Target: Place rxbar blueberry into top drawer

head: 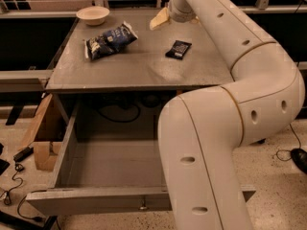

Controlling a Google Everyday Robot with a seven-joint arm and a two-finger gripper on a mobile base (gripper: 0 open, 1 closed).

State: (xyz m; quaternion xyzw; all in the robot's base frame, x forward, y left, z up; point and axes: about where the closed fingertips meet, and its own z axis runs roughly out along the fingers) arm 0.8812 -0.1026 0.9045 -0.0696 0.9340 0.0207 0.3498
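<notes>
The rxbar blueberry (178,49), a small flat dark wrapper, lies on the grey tabletop (139,68), right of centre. The top drawer (96,201) below the table is pulled wide open, with a small metal knob (142,206) on its front panel, and a looped black cable shows at the back of it. My gripper (160,18) hangs over the back of the table, behind the bar and a little to its left, apart from it. My large white arm (225,119) covers the right part of the drawer.
A crinkled blue-and-white chip bag (110,40) lies on the table left of the bar. A pale bowl (93,15) stands at the back left corner. A cardboard box (43,138) and cables (14,186) lie on the floor at the left.
</notes>
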